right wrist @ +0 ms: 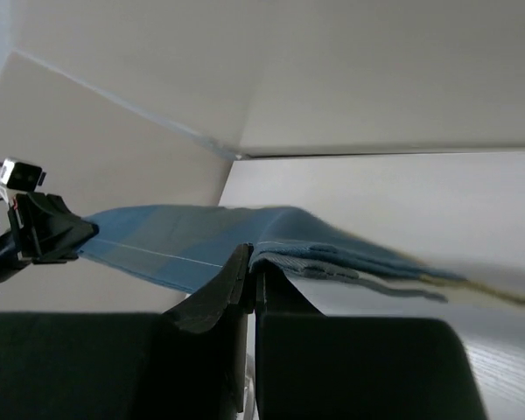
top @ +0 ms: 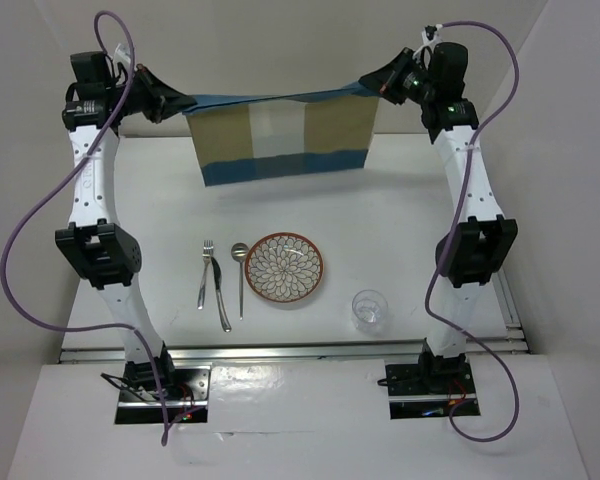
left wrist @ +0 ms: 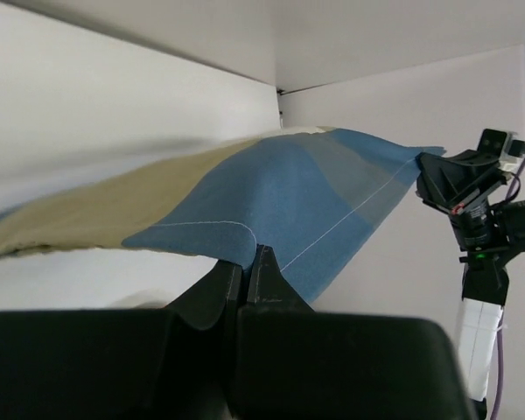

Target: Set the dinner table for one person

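Note:
A blue-and-tan striped placemat [top: 280, 140] hangs stretched in the air above the far part of the dinner table [top: 400, 215]. My left gripper [top: 176, 103] is shut on its left corner and my right gripper [top: 377, 83] is shut on its right corner. The left wrist view has the blue cloth [left wrist: 315, 197] pinched between my left gripper's [left wrist: 247, 258] fingertips. The same cloth [right wrist: 201, 236] shows in the right wrist view, clamped in my right gripper [right wrist: 252, 261]. Near the front lie a patterned plate [top: 284, 267], a fork [top: 205, 272], a knife [top: 219, 295] and a spoon [top: 240, 272].
A clear drinking glass [top: 369, 309] stands right of the plate near the front rail [top: 280, 350]. White walls enclose the table at the back and on both sides. Purple cables loop off both arms.

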Robot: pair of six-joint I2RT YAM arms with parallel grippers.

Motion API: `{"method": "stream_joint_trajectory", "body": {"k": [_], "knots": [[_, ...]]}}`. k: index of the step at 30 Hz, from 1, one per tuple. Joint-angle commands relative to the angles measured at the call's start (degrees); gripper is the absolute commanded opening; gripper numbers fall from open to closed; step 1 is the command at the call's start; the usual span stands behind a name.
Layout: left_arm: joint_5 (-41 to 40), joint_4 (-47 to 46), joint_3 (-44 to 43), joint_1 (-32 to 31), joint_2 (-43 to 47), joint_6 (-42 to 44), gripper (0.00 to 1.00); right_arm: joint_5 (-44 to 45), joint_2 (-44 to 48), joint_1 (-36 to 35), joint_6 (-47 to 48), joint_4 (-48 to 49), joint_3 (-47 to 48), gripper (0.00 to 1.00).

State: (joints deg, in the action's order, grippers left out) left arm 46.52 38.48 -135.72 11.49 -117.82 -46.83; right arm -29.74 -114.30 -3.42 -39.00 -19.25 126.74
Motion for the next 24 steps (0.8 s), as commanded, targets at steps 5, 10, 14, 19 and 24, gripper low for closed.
{"method": "stream_joint_trajectory", "body": {"k": [5,10,14,19,24], "knots": [[-1.79,-9.91,5.17,2.66,1.62,0.15,0.0,-1.63,5.39,5.18,3.5,7.12,-11.04,0.0],[-1.79,-16.75,36.27,2.66,11.19,4.11,0.0,-5.24,15.32,5.18,2.79,14.66,-42.5,0.0],[-3.19,-11.53,50.1,2.14,14.11,9.54,0.12,-6.83,21.3,5.18,1.65,16.78,-59.65,0.03],[-6.52,-3.95,55.74,2.66,17.34,11.84,0.83,-4.99,28.07,3.33,4.81,10.29,-69.51,0.96],[-14.87,2.74,52.14,2.14,21.92,13.43,0.95,6.94,33.7,2.81,9.12,-1.75,-66.63,0.99]]}}
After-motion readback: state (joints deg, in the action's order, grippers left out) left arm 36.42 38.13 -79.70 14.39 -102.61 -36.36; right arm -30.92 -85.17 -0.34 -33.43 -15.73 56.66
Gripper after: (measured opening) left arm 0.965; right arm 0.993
